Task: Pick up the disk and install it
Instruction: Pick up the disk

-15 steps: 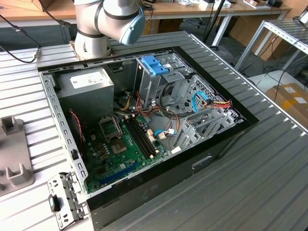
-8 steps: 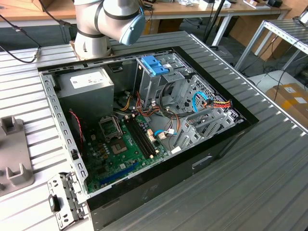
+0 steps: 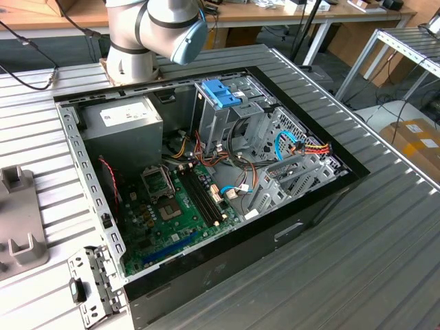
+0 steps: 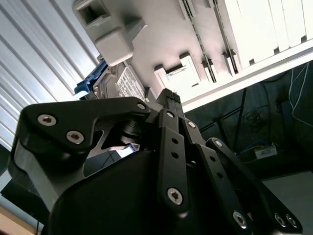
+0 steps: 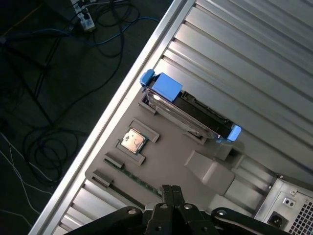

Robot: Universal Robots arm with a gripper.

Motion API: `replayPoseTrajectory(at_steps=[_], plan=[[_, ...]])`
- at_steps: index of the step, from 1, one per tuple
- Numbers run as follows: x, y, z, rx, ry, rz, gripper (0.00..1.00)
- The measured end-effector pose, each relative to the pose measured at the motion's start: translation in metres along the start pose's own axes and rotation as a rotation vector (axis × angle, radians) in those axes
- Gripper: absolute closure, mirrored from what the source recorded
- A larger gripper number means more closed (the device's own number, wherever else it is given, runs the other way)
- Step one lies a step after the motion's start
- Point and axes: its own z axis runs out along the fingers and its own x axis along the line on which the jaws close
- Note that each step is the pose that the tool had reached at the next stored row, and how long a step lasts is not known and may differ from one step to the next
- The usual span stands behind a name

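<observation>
The flat rectangular hard drive with a dark metal body in a light-blue plastic carrier frame (image 5: 188, 110) was seen in both wrist views, stood on its long edge in a slot of a grey moulded holder plate (image 5: 171, 152). A blue tab (image 5: 161, 85) was seen at one end of the frame and a smaller blue corner at the other. In the second wrist view the same drive (image 4: 122, 83) was partly hidden behind the black linkage of the gripper (image 4: 168, 94).

The jaws were found clenched together, tip against tip, with nothing held between them. In the first wrist view the gripper (image 5: 167, 188) was seen above the holder plate and well apart from the drive, with bare grey plate between them; no contact with the drive was made.

A small square processor chip (image 5: 133, 140) was seated in a recess of the same plate, near the drive. The plate was laid on a ribbed silver metal table (image 5: 254, 58).

In the exterior view, an open black computer tower case (image 3: 227, 268) was laid on its side on the table, with a green motherboard (image 3: 172, 213) exposed and an upright metal drive cage topped by a blue plastic bracket (image 3: 221, 93). The grey-and-blue robot arm (image 3: 151, 34) was mounted behind the case.
</observation>
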Motion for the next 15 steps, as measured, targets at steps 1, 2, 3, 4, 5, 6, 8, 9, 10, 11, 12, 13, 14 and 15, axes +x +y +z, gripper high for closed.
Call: replayPoseTrajectory(at_steps=[1, 2, 3, 4, 5, 6, 8, 9, 10, 11, 12, 13, 14, 15], plan=[[0.0, 0.0, 0.0, -0.0001, 0.0002, -0.004, 0.89], [0.0, 0.0, 0.0, -0.0002, 0.0002, -0.007, 0.89], [0.0, 0.0, 0.0, -0.0003, 0.0005, -0.011, 0.89], [0.0, 0.0, 0.0001, -0.0004, 0.0006, -0.015, 0.89], [0.0, 0.0, 0.0, -0.0005, 0.0008, -0.019, 0.89], [0.0, 0.0, 0.0, -0.0006, 0.001, -0.022, 0.89], [0.0, 0.0, 0.0, -0.0008, 0.0015, -0.033, 0.89], [0.0, 0.0, 0.0001, -0.0009, 0.0016, -0.037, 0.89], [0.0, 0.0, 0.0, -0.001, 0.0019, -0.042, 0.89], [0.0, 0.0, 0.0, -0.0011, 0.0021, -0.045, 0.89], [0.0, 0.0, 0.0, -0.0012, 0.0022, -0.05, 0.89], [0.0, 0.0, 0.0001, -0.0013, 0.0023, -0.053, 0.89], [0.0, 0.0, 0.0001, -0.0014, 0.0025, -0.056, 0.89], [0.0, 0.0, 0.0, -0.0015, 0.0026, -0.059, 0.89]])
